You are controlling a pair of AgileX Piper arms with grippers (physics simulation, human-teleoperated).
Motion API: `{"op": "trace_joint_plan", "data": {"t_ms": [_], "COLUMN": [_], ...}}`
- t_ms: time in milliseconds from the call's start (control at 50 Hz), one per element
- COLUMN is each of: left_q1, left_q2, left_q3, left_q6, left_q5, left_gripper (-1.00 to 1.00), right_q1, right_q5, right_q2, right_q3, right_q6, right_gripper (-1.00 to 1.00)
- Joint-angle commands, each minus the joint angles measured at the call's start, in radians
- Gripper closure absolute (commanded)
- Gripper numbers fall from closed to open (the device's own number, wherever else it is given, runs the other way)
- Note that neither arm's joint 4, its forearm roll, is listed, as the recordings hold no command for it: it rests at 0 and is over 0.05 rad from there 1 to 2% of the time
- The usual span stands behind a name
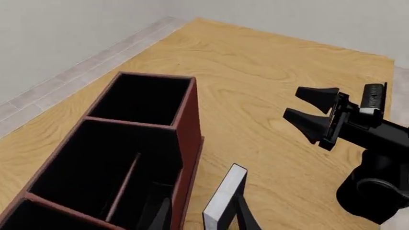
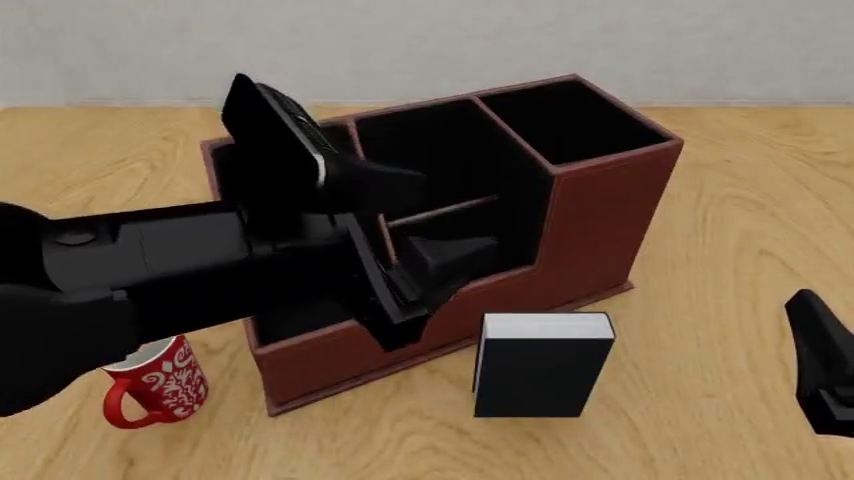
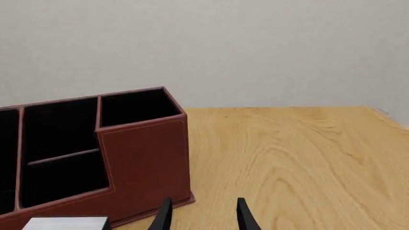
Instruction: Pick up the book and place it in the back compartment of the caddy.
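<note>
- Now we see our left gripper (image 2: pixel 414 255) hanging over the caddy (image 2: pixel 587 215), its jaws spread and nothing between them; both fingers hover above the caddy's near wall, neither reaching down inside it.
- Just beyond those fingers stands the book (image 2: pixel 543 365), upright on the table (image 2: pixel 721 280), black cover facing us and white page edges on top, close to the caddy's low front wall but apart from it.
- Behind our left fingertips lies the back compartment (image 2: pixel 434 150), on the far side of the thin cross divider (image 2: pixel 441 212), black-lined.
- Our right gripper (image 3: pixel 201 213) sits low above the table, jaws parted and holding nothing, with the book (image 3: pixel 64 223) off to its left and the caddy's tall end cell (image 3: pixel 137 108) ahead of it.
- Well left of the left gripper, a red patterned mug (image 2: pixel 154 380) stands by the caddy's corner.
</note>
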Motion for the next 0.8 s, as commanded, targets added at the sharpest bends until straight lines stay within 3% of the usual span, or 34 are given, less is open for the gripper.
{"op": "trace_joint_plan", "data": {"t_ms": [20, 460, 800], "left_q1": [-0.051, -0.042, -0.061], "left_q2": [0.062, 0.122, 0.224], "left_q3": [0.016, 0.071, 0.063], "left_q6": [0.006, -0.018, -0.017], "left_q5": [-0.015, -0.086, -0.14], "left_gripper": [-1.0, -1.0, -1.0], "right_q1": [0.0, 0.0, 0.0], "right_q5": [-0.001, 0.002, -0.002], "right_q2": [0.004, 0.002, 0.004], "right_q3": [0.0, -0.001, 0.0], "right_q6": [0.003, 0.004, 0.003], "right_gripper": [-1.0, -1.0, -1.0]}}
